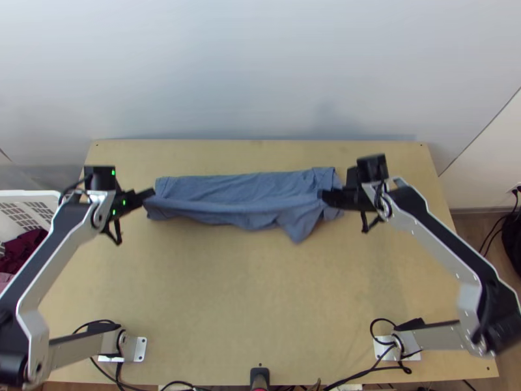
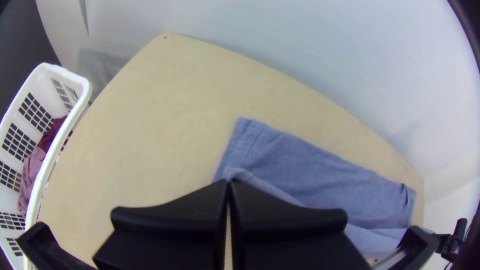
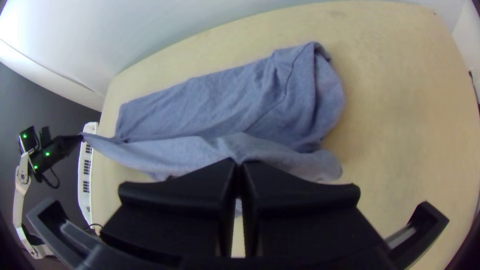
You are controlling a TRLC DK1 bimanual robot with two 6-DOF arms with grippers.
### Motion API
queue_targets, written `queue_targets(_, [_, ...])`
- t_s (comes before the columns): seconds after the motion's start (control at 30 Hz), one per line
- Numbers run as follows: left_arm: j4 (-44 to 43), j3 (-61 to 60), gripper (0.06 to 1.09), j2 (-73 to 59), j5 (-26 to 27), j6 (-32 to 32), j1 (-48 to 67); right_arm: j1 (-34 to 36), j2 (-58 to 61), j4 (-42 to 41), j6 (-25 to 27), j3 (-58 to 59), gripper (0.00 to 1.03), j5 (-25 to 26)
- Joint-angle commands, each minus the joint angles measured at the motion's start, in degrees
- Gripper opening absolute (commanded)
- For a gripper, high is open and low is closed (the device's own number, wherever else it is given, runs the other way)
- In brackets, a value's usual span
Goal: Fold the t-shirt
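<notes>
The wall [image 1: 260,72] rises just behind the far edge of the table [image 1: 260,300], so on this side it closes the space. On the near side, between the bases of the arms, there are black cables [image 1: 365,374], partly lying on the wood, and a black object with a bit of red [image 1: 259,378] stands upon the near edge, about in the middle. At the far right, beside the table, I see a socket [image 1: 514,189] with plugs in it and a dark thing [image 1: 514,241], which I cannot identify. The two arms reach over the left and the right part of the table.

Beside the left edge of the table is a white basket [image 2: 77,90] with many small holes in its walls. In it lie a dark red cloth [image 2: 51,136] and a mauve cloth [image 2: 31,172], both bunched.

The shirt [image 1: 241,185] is in the far half of the table, folded into a long strip from left to right. Its near part is lifted and pulled between the grippers, and a loose point hangs toward the near side. The left gripper [image 1: 150,193] has its fingers together on the left end of this part; the right gripper [image 1: 323,194] is also clamped on it, near the right end
</notes>
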State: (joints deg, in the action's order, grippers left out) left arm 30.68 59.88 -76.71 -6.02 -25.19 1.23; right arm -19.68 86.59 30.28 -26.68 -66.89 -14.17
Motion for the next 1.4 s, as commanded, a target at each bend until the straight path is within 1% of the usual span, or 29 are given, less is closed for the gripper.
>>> queue_targets(0.0, [-1.4,11.5,0.10,-12.5,0.0,0.9,-2.0,3.6,10.6,0.0,1.3,-11.9,0.03,0.2])
queue_targets(0.33, [-1.4,26.0,0.10,-28.5,0.0,1.2,-2.0,4.6,25.7,1.6,2.1,-26.7,0.03,1.5])
queue_targets(0.5, [-1.6,28.1,0.10,-33.5,-0.1,1.1,-1.5,4.7,30.6,1.6,2.5,-28.7,0.03,1.8])
queue_targets(0.7, [-3.4,28.0,0.10,-36.1,0.0,0.8,-1.5,5.0,34.3,1.6,2.5,-28.9,0.03,1.7])
queue_targets(0.73, [-3.4,28.0,0.11,-36.4,0.0,0.8,-1.7,4.9,34.5,1.7,2.5,-29.2,0.03,1.8])
queue_targets(0.8, [-3.8,28.1,0.20,-36.8,0.0,0.8,-2.0,5.0,34.9,1.6,2.5,-29.6,0.04,1.8])
queue_targets(0.87, [-4.0,28.0,0.32,-36.9,0.0,0.6,-2.2,5.1,34.9,1.6,2.4,-30.1,0.22,2.2])
queue_targets(0.9, [-4.0,28.1,0.44,-37.0,0.0,0.8,-2.2,5.1,34.8,1.7,2.4,-30.3,0.32,2.8])
queue_targets(0.93, [-3.8,28.2,0.60,-37.2,0.1,0.8,-2.2,5.1,34.8,1.8,2.3,-30.7,0.47,2.8])
queue_targets(0.97, [-3.1,28.5,0.79,-37.4,0.2,0.8,-2.1,5.2,34.7,2.1,2.1,-31.0,0.60,2.8])
queue_targets(1.0, [-1.6,29.2,0.93,-37.6,0.7,0.8,-1.9,5.2,34.7,2.4,1.9,-31.4,0.72,2.8])
queue_targets(1.03, [0.5,30.2,0.98,-38.1,1.4,0.7,-1.8,5.2,34.7,3.2,1.4,-32.0,0.84,2.8])
queue_targets(1.1, [3.3,31.9,1.02,-38.4,1.4,0.8,-1.5,5.3,34.7,4.3,1.1,-33.0,0.99,2.8])
queue_targets(1.27, [7.4,30.9,1.02,-34.7,1.4,0.8,-0.3,5.4,32.7,7.7,1.1,-35.5,0.99,2.7])
queue_targets(1.37, [8.3,27.8,1.02,-31.5,1.4,1.5,0.3,5.1,29.4,8.3,1.2,-34.8,0.99,2.7])
